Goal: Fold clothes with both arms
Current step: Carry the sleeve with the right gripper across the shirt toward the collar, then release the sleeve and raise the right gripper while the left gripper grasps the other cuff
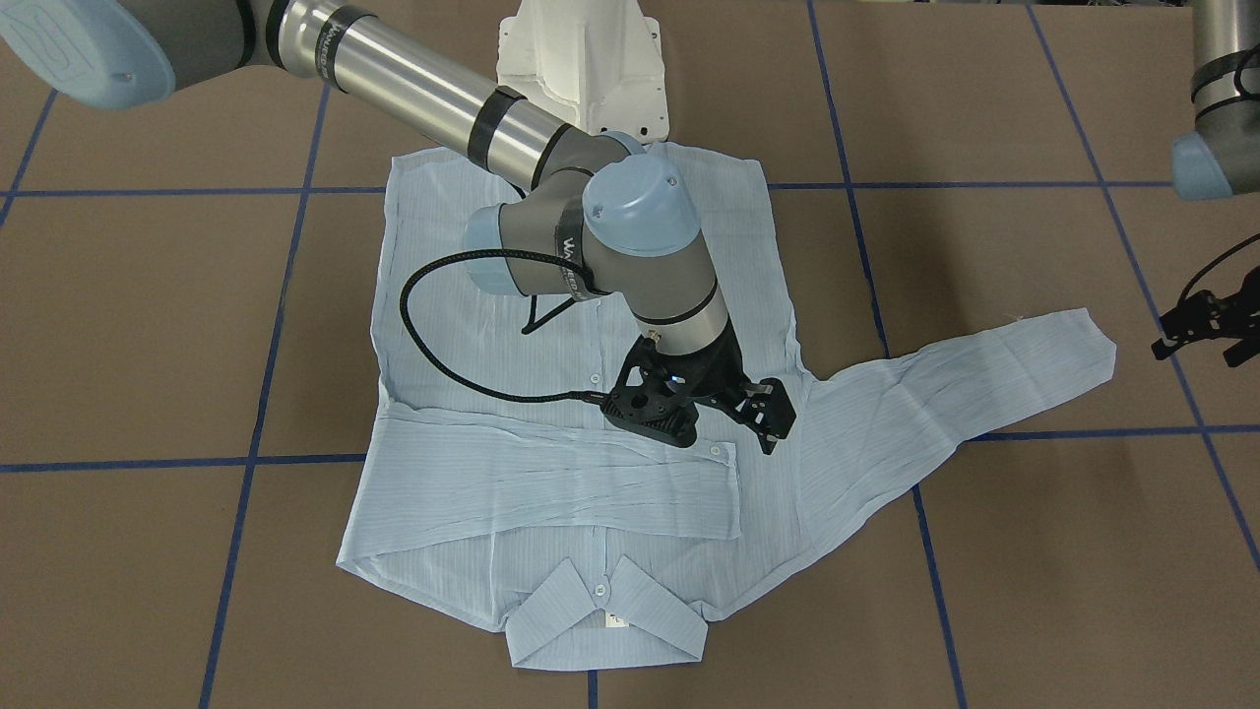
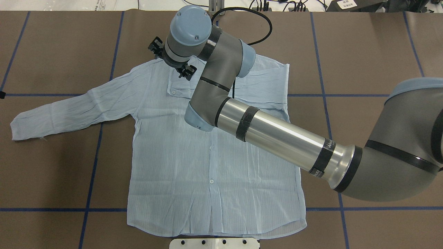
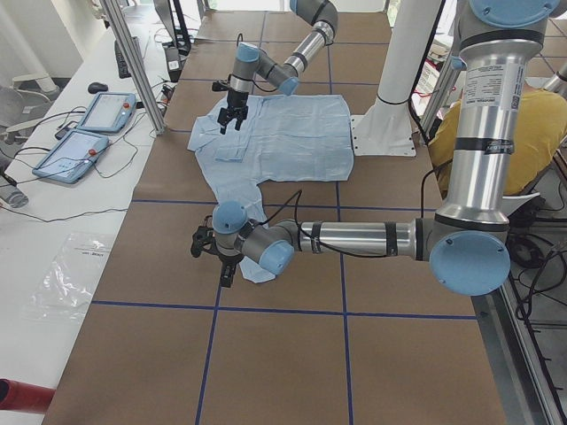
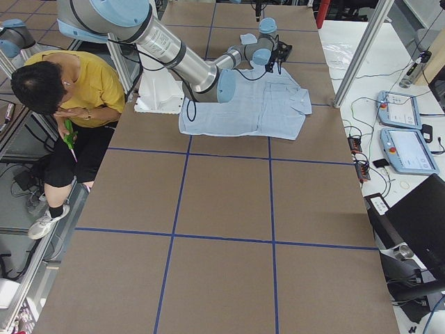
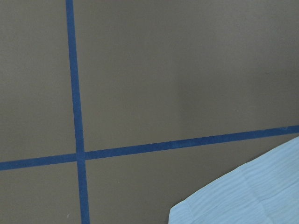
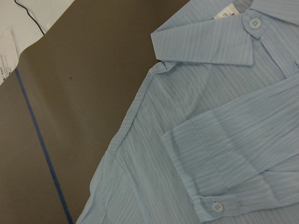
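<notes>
Shirt (image 1: 472, 325) lies flat mid-bench (image 1: 148, 325), folded sleeve (image 1: 551, 483) across chest. R claw (image 1: 714, 418) hovers open above it; L claw (image 1: 1206, 330), seemingly open, sits beside the outstretched sleeve (image 1: 965, 384)'s cuff (image 1: 1078, 345). Best: pinch cuff squarely, lift low, lay across w/o dragging body.

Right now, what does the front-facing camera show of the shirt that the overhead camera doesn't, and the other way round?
Only front-facing: the collar, and the folded sleeve seen whole, laid across the chest.
Only overhead: the bottom hem in full, with nothing over it.
Both: the shirt lying flat on the table, its other sleeve stretched out sideways, and the right arm reaching over it.
</notes>
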